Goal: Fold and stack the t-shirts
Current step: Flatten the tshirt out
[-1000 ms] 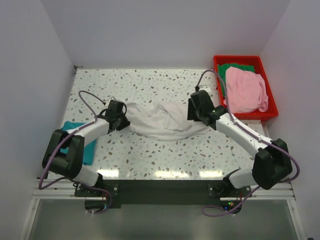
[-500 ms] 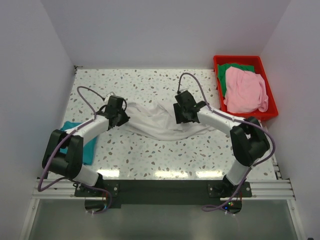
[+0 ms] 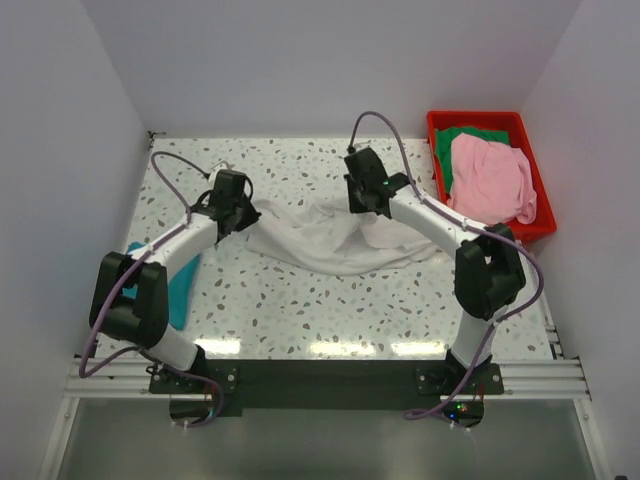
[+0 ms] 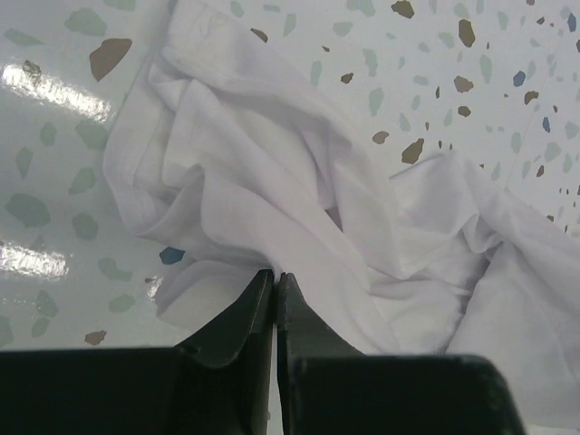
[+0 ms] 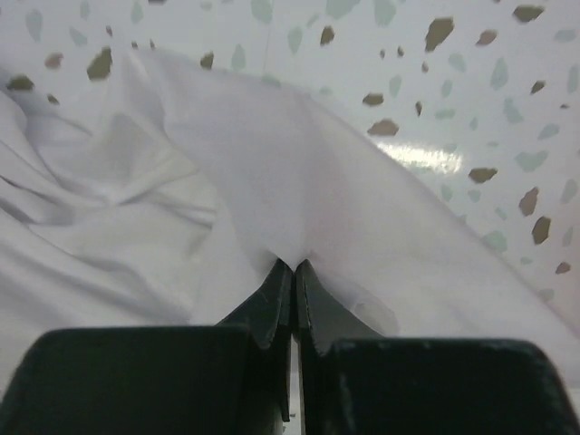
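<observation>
Pinches off-white t-shirt [image 3: 330, 245] at two places: left gripper [image 4: 275, 275] clamped tight on a fold at its left edge, right gripper [image 5: 294, 265] clamped tight on a raised peak of cloth at its far side. Shows shirt crumpled across middle of table [image 3: 300, 310], spanning both pinches. Notes teal t-shirt [image 3: 185, 295] at near left beside left arm, pink t-shirt [image 3: 490, 180] over green t-shirt [image 3: 468, 134] in red bin [image 3: 475, 117] at far right.

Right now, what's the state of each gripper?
Left gripper: closed, pinching the white tee.
Right gripper: closed, pinching the same white tee.
</observation>
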